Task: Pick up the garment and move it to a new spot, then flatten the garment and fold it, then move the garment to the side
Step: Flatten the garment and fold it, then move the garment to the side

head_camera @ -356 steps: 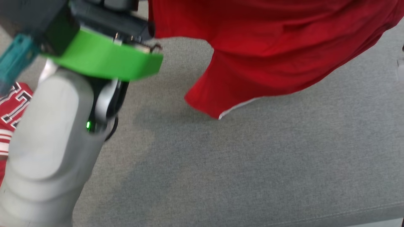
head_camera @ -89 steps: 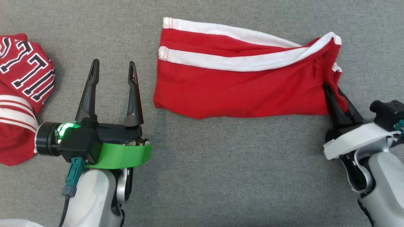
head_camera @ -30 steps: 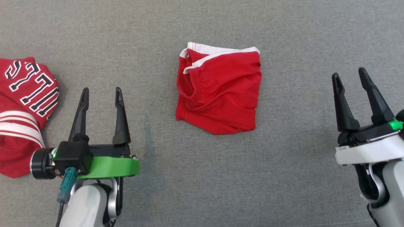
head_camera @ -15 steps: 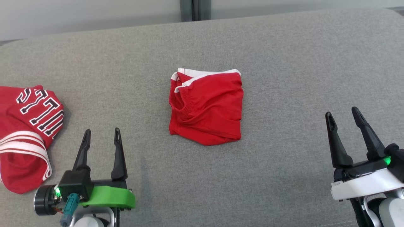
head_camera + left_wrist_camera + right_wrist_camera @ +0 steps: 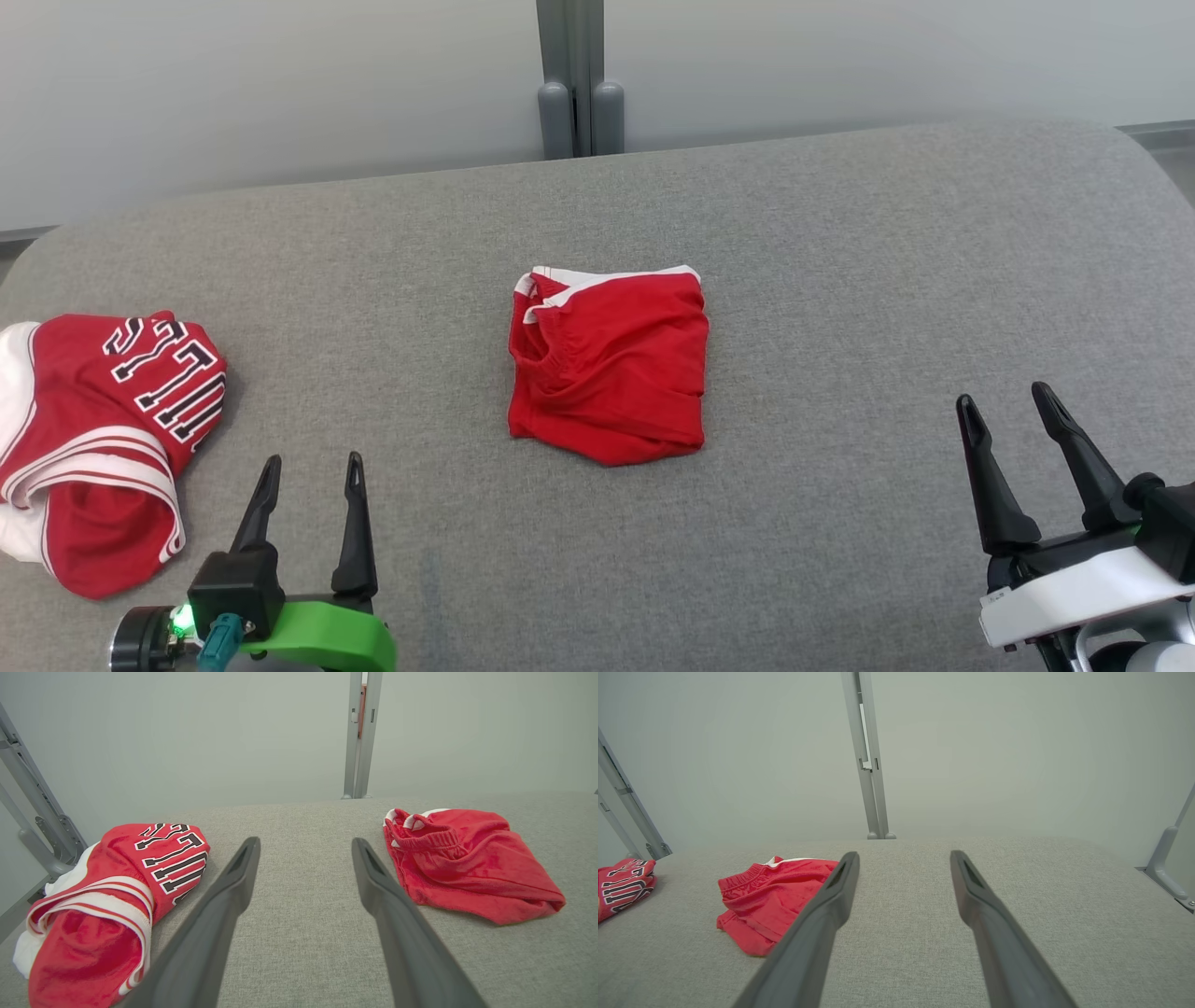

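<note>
Left gripper (image 5: pixel 313 460): fingers held apart, nothing gripped. Right gripper (image 5: pixel 1003 397): fingers likewise spread, empty. Red garment (image 5: pixel 607 364): laid folded at the centre of the grey cushion (image 5: pixel 840 280), beyond and between both grippers, untouched; nearly square, long axis indistinct, waistband faced left, white trim at the far edge. Lettered red jersey (image 5: pixel 103 439): heaped at far left.

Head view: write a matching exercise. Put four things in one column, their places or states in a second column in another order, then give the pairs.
Column one
1. folded red shorts
2. red garment with black lettering
3. left gripper
4. right gripper

Column two
a. bunched up at the left end of the grey cushion
b. lower right, jaws open, holding nothing
c. middle of the cushion
d. lower left, jaws open, holding nothing

Pairs: 1-c, 2-a, 3-d, 4-b
</note>
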